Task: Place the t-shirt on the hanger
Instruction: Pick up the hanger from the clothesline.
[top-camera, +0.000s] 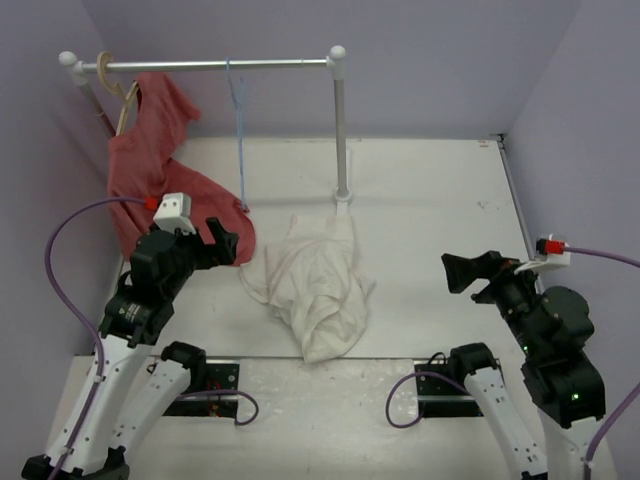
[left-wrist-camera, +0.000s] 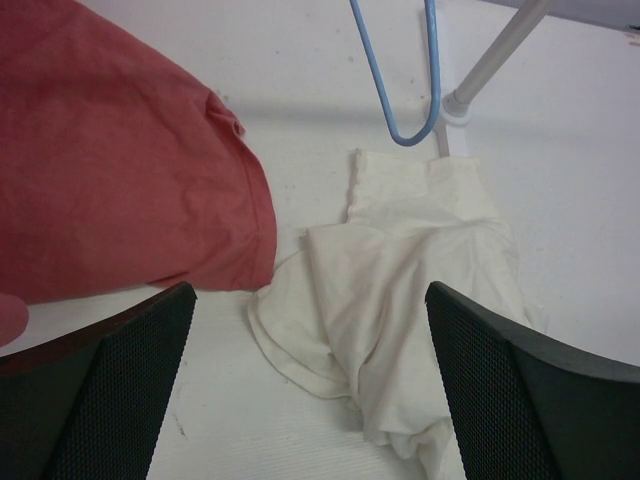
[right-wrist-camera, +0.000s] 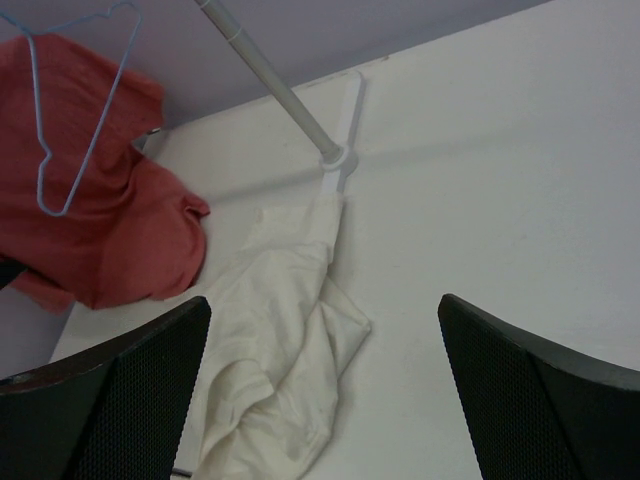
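The cream t-shirt (top-camera: 318, 285) lies crumpled on the table (top-camera: 440, 190) between the two arms, its long axis running from the foot of the rail post toward the near edge. The left pincer (top-camera: 222, 240) hovers near its left side, wide open and empty. The right pincer (top-camera: 453, 272), likewise wide open and empty, is well apart on the other side. The blue hanger (top-camera: 240, 140) hangs from the rail (top-camera: 270, 65) beyond the left pincer, so the left arm looks nearer to both.
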